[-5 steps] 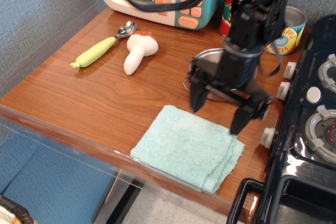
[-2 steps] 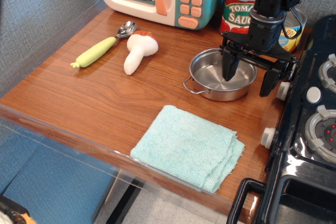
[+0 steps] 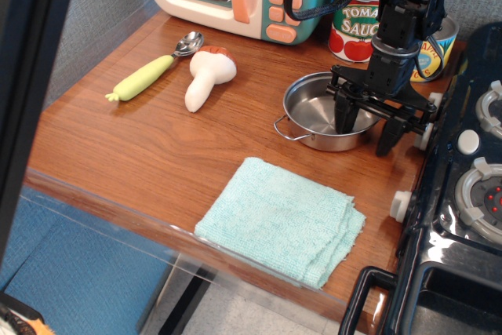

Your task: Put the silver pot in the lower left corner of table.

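The gripper (image 3: 365, 131) is hanging over the right rim of the pot (image 3: 325, 119), jaws spread wide and gripping nothing. One finger is reaching down inside the bowl near its right wall; the other is sitting outside the rim, on the stove side. So the fingers are straddling the wall, not yet pinching it.

The pot is standing upright on the table (image 3: 141, 143), toward the back right, just in front of the tomato can (image 3: 354, 23) and close to the stove (image 3: 459, 194). One wire handle is pointing toward the front left. The pot looks empty.

Step in hand, as I am reading it: the grasp on the pot rim. Transport is not yet begun.

Next move is calling for the jaws to pinch the thin wall, then a lift high enough to pass over the cloth (image 3: 281, 221), which is lying between the pot and the front edge. The target corner, front left, is sitting well apart from the pot. The mushroom (image 3: 205, 76) and spoon (image 3: 155, 67) are lying further back on the left, off the likely path.

Risk: a shiny thin rim may be slipping or tipping under a one-sided pinch.
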Tool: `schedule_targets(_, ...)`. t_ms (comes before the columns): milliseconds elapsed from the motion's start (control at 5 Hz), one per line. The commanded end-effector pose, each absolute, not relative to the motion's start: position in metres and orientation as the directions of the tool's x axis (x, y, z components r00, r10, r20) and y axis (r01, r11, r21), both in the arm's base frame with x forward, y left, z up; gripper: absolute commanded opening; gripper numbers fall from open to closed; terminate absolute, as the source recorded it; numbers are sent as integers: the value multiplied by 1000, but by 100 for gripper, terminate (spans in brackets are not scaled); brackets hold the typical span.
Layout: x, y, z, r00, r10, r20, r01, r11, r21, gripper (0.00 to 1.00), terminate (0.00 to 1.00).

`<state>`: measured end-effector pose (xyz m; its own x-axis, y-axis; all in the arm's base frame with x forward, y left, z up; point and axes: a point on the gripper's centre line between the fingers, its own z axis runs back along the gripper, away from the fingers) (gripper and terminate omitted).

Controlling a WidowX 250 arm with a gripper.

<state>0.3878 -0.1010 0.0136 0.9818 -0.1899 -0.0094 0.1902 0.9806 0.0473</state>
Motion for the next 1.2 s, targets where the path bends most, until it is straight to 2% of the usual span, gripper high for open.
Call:
schedule_targets(0,390,-103,30,981,-194,29,192,980,62,0,0)
schedule_targets(200,388,-101,30,982,-189,19,187,980,61,0,0)
schedule_targets(600,388,-106,51,982,-182,57,179,982,54,0,0)
schedule_targets(800,389,-106,78,981,-176,81,175,984,26,0,0)
schedule_targets(1000,378,-97,110,983,-138,124,137,990,12,0,0)
